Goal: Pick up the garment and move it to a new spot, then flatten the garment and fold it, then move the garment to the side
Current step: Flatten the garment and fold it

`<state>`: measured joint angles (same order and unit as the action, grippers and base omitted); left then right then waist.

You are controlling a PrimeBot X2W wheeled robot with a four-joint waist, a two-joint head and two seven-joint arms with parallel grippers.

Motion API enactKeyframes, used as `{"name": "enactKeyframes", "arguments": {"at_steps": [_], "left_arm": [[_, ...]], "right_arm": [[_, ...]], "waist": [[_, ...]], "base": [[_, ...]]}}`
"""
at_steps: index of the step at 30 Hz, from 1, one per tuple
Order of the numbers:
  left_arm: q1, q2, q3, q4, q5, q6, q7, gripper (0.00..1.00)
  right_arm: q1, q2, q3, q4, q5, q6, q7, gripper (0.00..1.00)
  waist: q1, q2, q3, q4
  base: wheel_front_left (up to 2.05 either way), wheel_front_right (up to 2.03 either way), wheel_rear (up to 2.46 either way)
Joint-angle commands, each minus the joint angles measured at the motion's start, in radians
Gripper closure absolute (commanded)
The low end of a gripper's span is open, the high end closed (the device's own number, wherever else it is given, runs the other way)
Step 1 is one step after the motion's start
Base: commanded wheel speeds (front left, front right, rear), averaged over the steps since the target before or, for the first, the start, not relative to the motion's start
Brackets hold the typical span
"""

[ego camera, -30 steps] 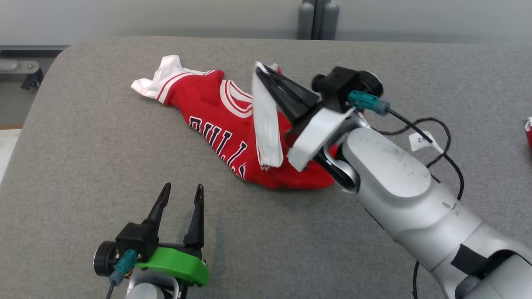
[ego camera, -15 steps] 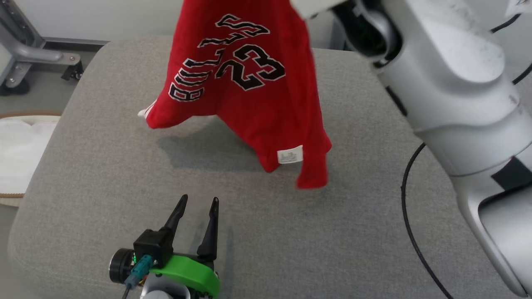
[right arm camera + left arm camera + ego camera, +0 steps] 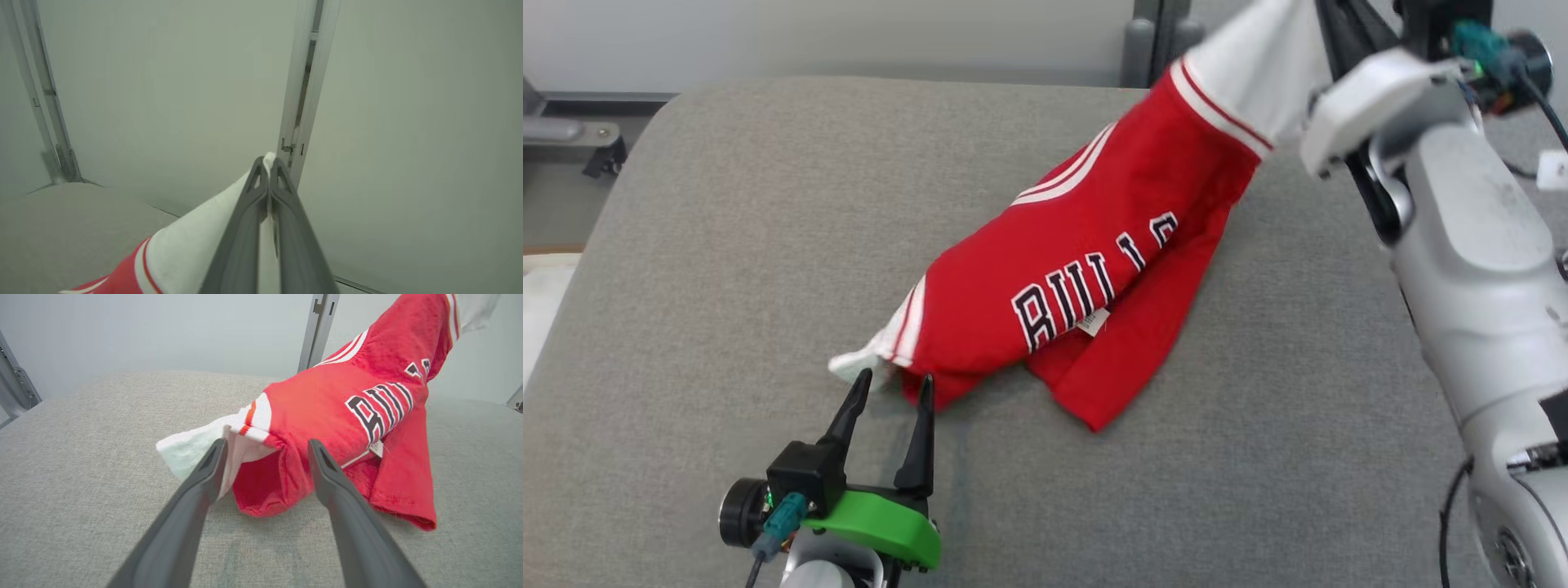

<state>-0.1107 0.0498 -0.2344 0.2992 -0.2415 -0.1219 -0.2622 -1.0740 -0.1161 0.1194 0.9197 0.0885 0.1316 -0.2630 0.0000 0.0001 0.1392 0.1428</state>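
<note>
Red garment [image 3: 1086,286] with white sleeves, stretched slanting, lower end on cushion.

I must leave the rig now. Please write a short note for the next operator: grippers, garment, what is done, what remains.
Right gripper: shut on a white sleeve of the garment, held up over the far right of the grey table.
Left gripper: open, fingertips at the other white sleeve, no grip.
Done: garment lifted; its near end rests on the table.
Left: lay down, flatten, fold, move aside.
</note>
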Motion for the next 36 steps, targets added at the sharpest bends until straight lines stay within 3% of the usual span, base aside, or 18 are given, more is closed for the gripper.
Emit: {"name": "enactKeyframes", "arguments": {"at_steps": [1,5,6,8,9,15,23,29,36], "left_arm": [[-0.016,0.003,-0.004,0.0,0.007,-0.002,-0.003,0.0],[-0.021,0.003,-0.009,-0.002,0.01,-0.004,-0.003,0.0],[-0.021,0.003,-0.009,-0.003,0.01,-0.005,-0.003,0.0],[-0.019,0.003,-0.008,-0.004,0.014,-0.006,-0.003,0.0],[-0.019,0.003,-0.007,-0.004,0.015,-0.006,-0.003,0.0],[-0.019,0.003,-0.009,-0.006,0.016,-0.009,-0.003,0.0],[-0.025,0.003,-0.012,0.001,0.015,-0.009,-0.003,0.0],[-0.033,0.003,-0.052,0.071,-0.004,-0.01,-0.003,0.0],[-0.074,0.004,-0.147,0.21,-0.055,-0.01,-0.003,0.0]], "right_arm": [[0.052,-0.022,-0.044,0.007,-0.022,-0.002,-0.002,1.0],[0.197,-0.079,-0.165,0.007,-0.118,-0.002,-0.002,1.0],[0.231,-0.089,-0.194,0.003,-0.136,-0.002,-0.002,0.95],[0.28,-0.099,-0.243,0.0,-0.165,-0.002,-0.002,0.27],[0.298,-0.099,-0.258,-0.012,-0.176,-0.002,-0.002,0.0],[0.39,-0.075,-0.31,-0.086,-0.198,-0.002,-0.002,0.0],[0.523,-0.033,-0.272,-0.337,-0.139,-0.002,-0.002,0.0],[0.666,0.015,-0.251,-0.511,-0.093,-0.002,-0.002,0.0],[0.796,0.047,-0.216,-0.58,-0.071,-0.002,-0.002,0.0]], "waist": [[0.0,-0.0001,0.017,-0.037],[0.0,-0.0001,0.015,-0.059],[0.0,-0.0001,0.014,-0.065],[0.0,-0.0001,0.012,-0.076],[0.0,-0.0001,0.012,-0.081],[0.0,-0.0001,0.012,-0.103],[0.0,-0.0001,0.011,-0.106],[0.0,-0.0001,0.007,-0.113],[0.0,-0.0001,0.021,-0.136]], "base": [[0.0,0.0,0.0],[0.0,0.0,0.0],[0.0,0.0,0.0],[0.0,0.0,0.0],[0.0,0.0,0.0],[0.0,0.0,0.0],[0.0,0.0,0.0],[0.0,0.0,0.0],[0.0,0.0,0.0]]}}
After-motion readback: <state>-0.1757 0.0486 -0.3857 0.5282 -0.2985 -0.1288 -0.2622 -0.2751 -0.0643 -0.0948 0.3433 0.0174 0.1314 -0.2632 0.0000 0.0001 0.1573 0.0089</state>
